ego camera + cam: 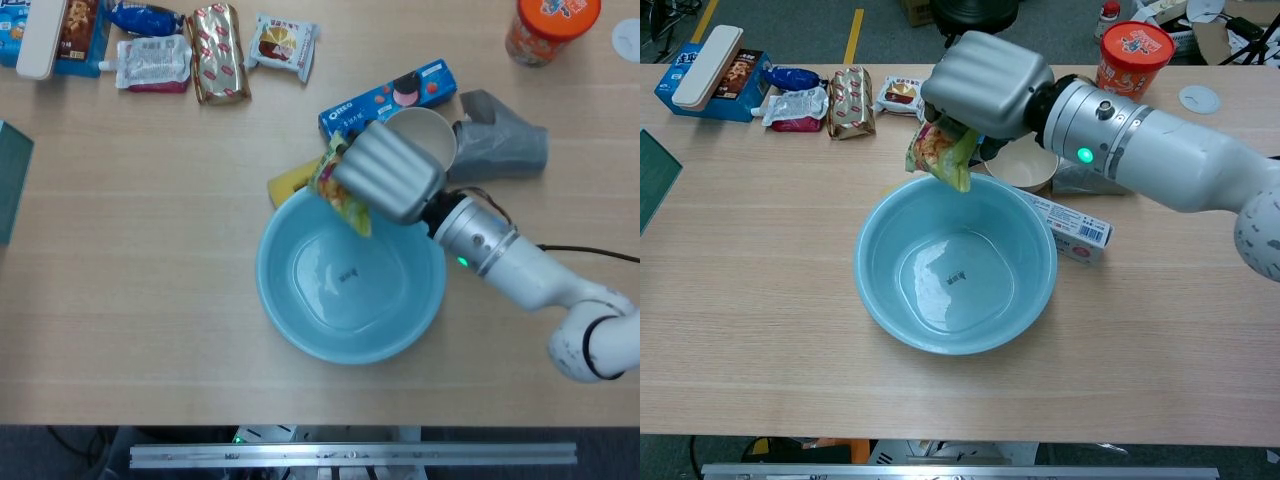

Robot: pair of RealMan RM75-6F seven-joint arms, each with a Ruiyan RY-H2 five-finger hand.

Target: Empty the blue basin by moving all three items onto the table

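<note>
My right hand hangs above the far rim of the blue basin and grips a green and yellow snack packet, which dangles from its fingers clear of the basin. The basin's inside shows only bare blue plastic with a small mark at its bottom. A toothpaste box lies on the table against the basin's right side, and a yellow sponge lies just behind its far rim. My left hand appears in neither view.
Behind the basin lie an Oreo box, a beige bowl and a grey crumpled bag. Snack packs line the far left. An orange cup stands far right.
</note>
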